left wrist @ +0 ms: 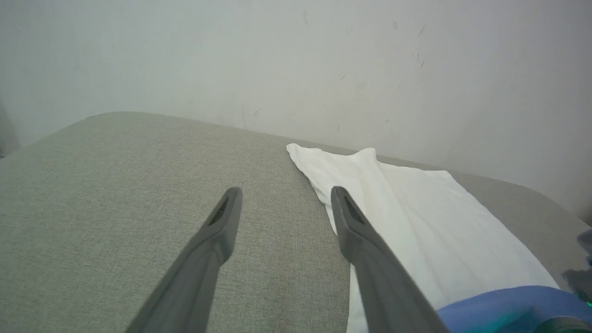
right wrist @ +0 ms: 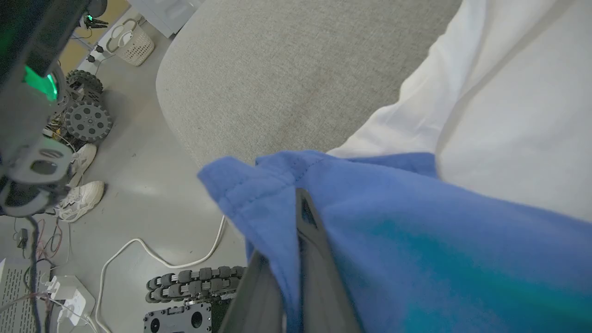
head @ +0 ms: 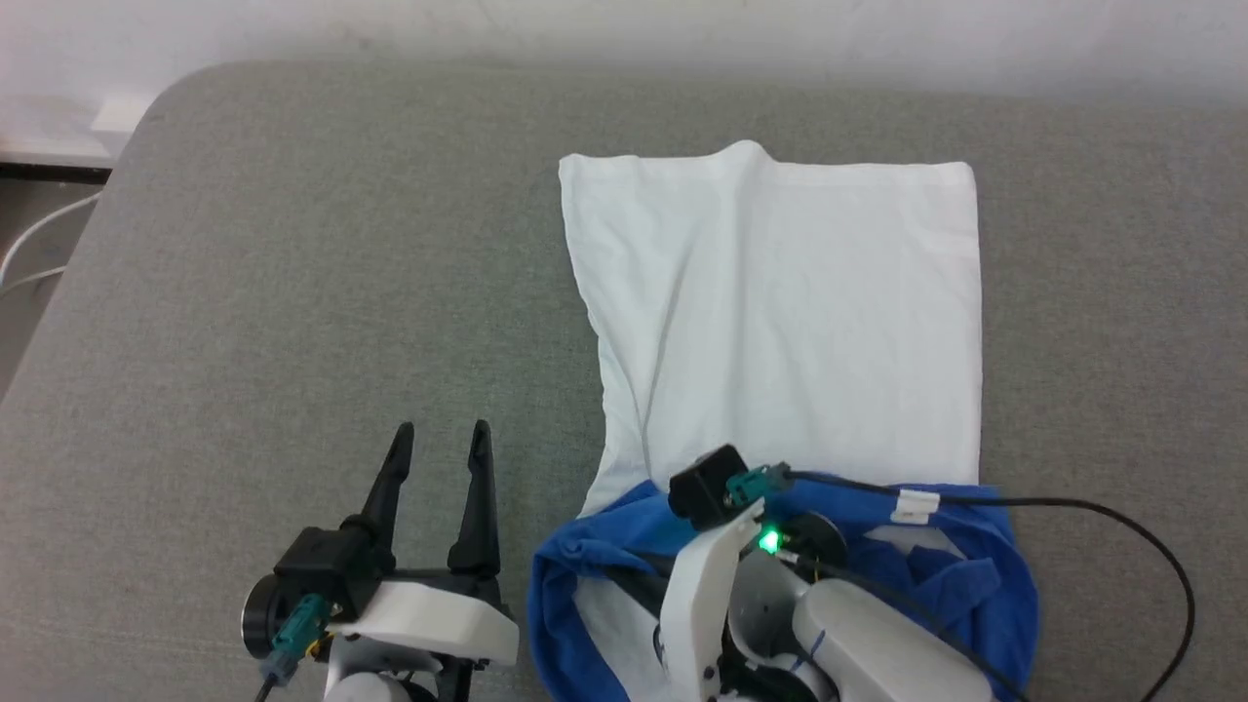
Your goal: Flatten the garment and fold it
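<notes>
Head view: garment [head: 780, 312] lies on the grey padded surface [head: 292, 292], right of centre, white body spread mostly flat, far edge toward the wall [head: 624, 29]. Far edge is roughly straight, with one small peak sticking up near its middle. Left side edge slants inward toward the near end, with a long shallow crease beside it. Near end is bright blue fabric, bunched and rumpled around the right wrist. Right forearm [head: 877, 634] comes in from the bottom edge over that blue bunch. Green light [head: 770, 541] is lit on the wrist, and a black cable [head: 1072, 507] loops off to the right above the grey surface

Left gripper [head: 443, 429] sits lower left, fingers spread wide, nothing between them, over bare grey surface, apart from the garment's left edge. Left wrist view agrees: left gripper [left wrist: 286, 192] fingers well apart, grey surface between them, white cloth off to the right, blue fabric in the lower right corner

Right wrist view: right gripper [right wrist: 299, 217] is clamped on a fold of the blue fabric, cloth pinched between the two fingers and draped over them, stitched blue edge sticking out to the left. White body fills the upper right. Past the surface's rounded edge: floor [right wrist: 138, 152], white shoes [right wrist: 83, 199], white cord [right wrist: 152, 254]
</notes>
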Tool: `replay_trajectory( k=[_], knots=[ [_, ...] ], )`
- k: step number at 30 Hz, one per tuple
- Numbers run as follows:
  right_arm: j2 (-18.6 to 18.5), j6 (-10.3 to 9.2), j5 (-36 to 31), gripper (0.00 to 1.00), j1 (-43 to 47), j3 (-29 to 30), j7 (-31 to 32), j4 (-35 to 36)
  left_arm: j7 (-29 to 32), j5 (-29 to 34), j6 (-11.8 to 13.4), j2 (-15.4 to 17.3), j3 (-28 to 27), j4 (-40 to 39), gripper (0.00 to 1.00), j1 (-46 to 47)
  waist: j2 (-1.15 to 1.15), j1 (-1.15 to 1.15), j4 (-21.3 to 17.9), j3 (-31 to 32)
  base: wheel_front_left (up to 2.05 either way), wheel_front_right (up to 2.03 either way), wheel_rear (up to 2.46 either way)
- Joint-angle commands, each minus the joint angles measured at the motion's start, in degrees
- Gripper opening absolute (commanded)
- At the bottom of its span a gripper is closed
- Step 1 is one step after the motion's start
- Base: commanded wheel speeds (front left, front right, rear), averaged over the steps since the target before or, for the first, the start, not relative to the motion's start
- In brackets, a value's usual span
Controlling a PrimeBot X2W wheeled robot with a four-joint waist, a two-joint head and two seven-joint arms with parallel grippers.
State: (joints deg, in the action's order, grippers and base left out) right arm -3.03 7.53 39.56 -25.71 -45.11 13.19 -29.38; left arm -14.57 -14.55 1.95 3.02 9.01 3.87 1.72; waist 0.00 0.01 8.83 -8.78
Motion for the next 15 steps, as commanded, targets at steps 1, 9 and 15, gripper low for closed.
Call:
replay_trajectory(
  k=[1,9,15],
  knots=[
    [0.13,-0.04,1.89,1.00,-0.86,-1.84,-2.14,-1.87,-0.10,-0.21,0.50,-0.04,0.26,0.60,1.00,0.99,0.00,-0.01,0.22,-0.37,0.00,0.00,0.00],
    [0.14,-0.04,1.85,1.00,-5.57,-6.19,-15.17,-2.05,-0.25,-0.82,1.27,0.20,-0.60,2.14,1.00,0.38,0.00,-0.01,-1.52,2.39,0.00,0.00,0.00],
    [0.12,-0.04,-2.46,1.00,-5.18,-2.10,-23.57,-1.10,-0.27,-1.11,2.48,0.48,-1.62,2.31,1.00,-1.21,0.00,-0.01,-3.07,5.18,0.00,0.00,0.00]
  ],
)
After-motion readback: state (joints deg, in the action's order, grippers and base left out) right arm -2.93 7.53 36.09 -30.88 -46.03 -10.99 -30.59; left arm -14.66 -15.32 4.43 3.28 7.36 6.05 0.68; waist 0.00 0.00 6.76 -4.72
